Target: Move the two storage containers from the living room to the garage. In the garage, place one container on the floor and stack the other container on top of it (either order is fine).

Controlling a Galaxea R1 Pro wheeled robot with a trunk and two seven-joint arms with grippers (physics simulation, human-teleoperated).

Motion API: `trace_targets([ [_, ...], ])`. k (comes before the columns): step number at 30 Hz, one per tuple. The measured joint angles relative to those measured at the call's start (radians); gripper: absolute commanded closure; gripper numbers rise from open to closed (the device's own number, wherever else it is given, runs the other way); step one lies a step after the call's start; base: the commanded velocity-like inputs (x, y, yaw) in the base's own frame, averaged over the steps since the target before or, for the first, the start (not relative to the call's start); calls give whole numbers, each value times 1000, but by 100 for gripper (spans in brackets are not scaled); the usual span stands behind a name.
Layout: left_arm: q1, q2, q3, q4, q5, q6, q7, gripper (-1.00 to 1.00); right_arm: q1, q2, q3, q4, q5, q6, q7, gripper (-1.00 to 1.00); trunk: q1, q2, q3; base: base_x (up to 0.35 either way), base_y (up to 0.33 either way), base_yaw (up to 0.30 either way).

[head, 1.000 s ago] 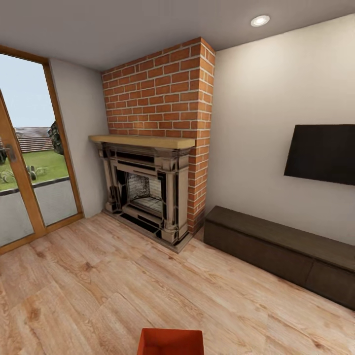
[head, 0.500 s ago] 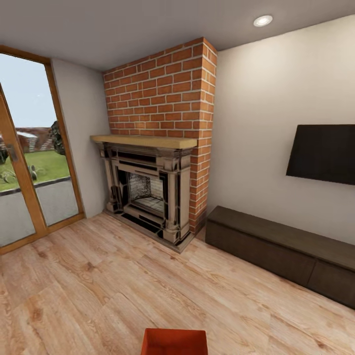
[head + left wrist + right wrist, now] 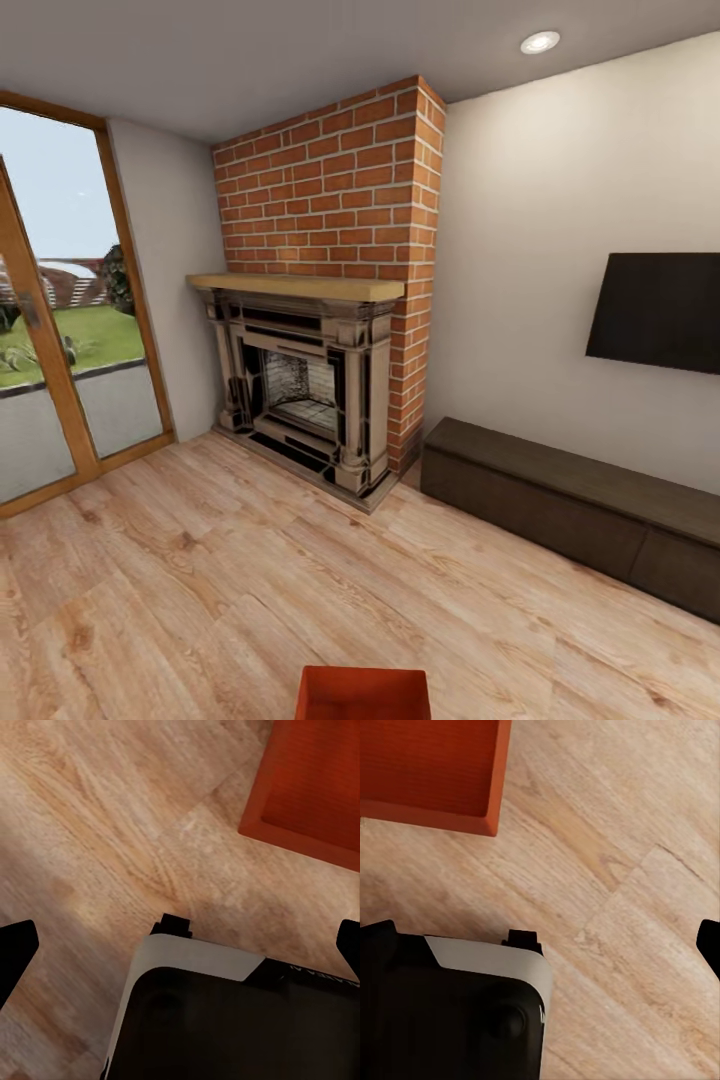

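An orange-red storage container sits on the light wood-plank floor of the living room, at the 6 o'clock edge of the head view, with only its far rim and part of its ribbed inside showing. From the container, the red-brick fireplace with its pale stone surround stands at about 12 o'clock, against the far wall. A long low dark-brown bench runs along the wall at about 2 o'clock, and a black TV hangs above it. Tall wood-framed glass doors fill the 9 o'clock side and show grass outside. A round ceiling light glows at about 1 o'clock.

In the left wrist view the left end effector hangs above the plank floor, its two dark fingertips spread wide at opposite edges of the picture, holding nothing; a corner of the container lies on the floor beyond it, apart from the fingers. In the right wrist view the right end effector hangs likewise over the floor, fingertips wide apart and empty, with a corner of the container lying clear of them. Whether both wrist views show the same container, I cannot tell.
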Motion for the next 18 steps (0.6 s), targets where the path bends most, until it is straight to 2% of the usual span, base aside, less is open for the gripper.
trace_targets([
  [13, 0, 0, 0, 0, 0, 0, 0, -100, 0, 1, -1, 0, -4, 0, 0, -100, 0, 0, 0, 0, 5, -1],
  [18, 0, 0, 0, 0, 0, 0, 0, -100, 0, 1, -4, 0, -6, 0, 0, -100, 0, 0, 0, 0, 0, -123],
])
